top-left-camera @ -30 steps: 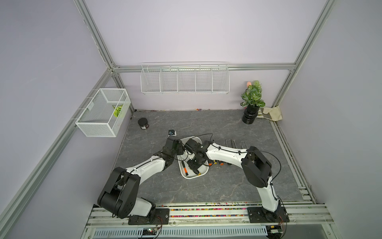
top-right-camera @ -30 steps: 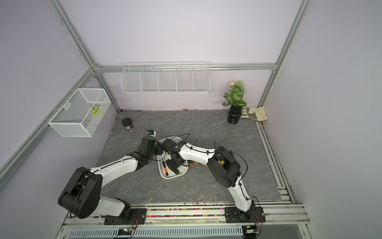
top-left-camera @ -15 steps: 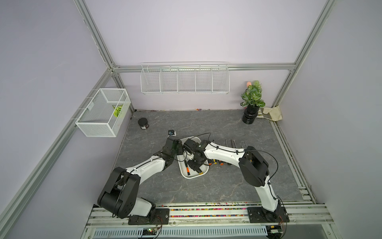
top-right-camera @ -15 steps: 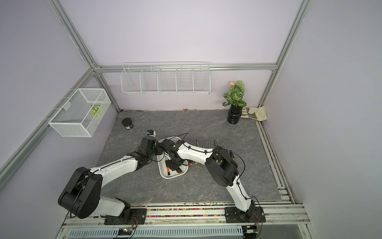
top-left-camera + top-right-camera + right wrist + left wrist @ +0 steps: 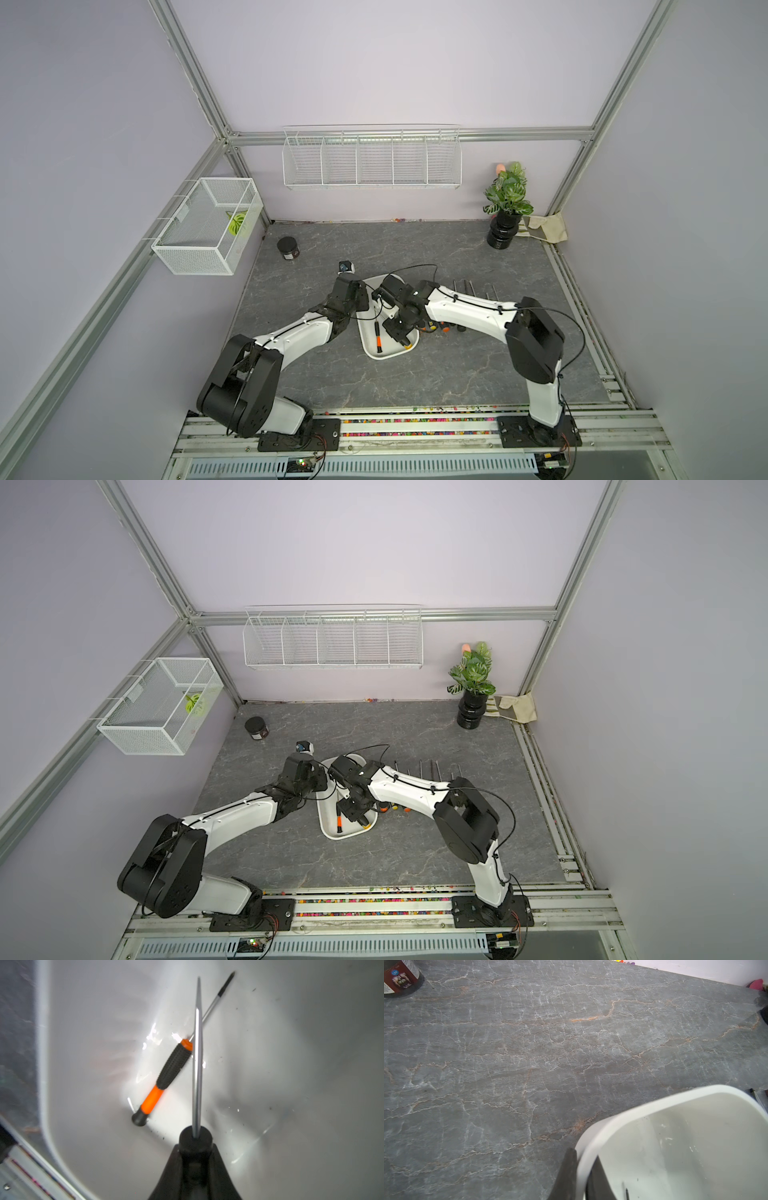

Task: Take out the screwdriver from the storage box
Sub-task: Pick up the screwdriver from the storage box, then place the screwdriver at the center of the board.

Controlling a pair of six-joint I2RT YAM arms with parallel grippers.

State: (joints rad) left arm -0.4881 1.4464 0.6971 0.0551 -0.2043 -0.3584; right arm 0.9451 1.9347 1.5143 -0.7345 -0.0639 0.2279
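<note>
Since a second ago our right pincer (image 5: 195,1146) has closed: its jaws now pinch the black handle of a screwdriver (image 5: 197,1059), whose steel shaft sticks straight out ahead of the pincer. That shaft crosses over a second screwdriver (image 5: 166,1072), orange and black, which lies flat on the floor of the storage box (image 5: 301,1053). Our left pincer (image 5: 582,1176) is pressed on the box's rim, one finger outside the wall and one inside, steadying it on the tabletop (image 5: 529,1064). In both top views the right pincer sits low over the middle of the box, so the held screwdriver is inside the box's outline. We judge the grasp made and the removal not yet done. What is left is to lift the screwdriver clear of the wall and set it down, perhaps by the row of tools (image 5: 471,287) lying just beside the box.
</note>
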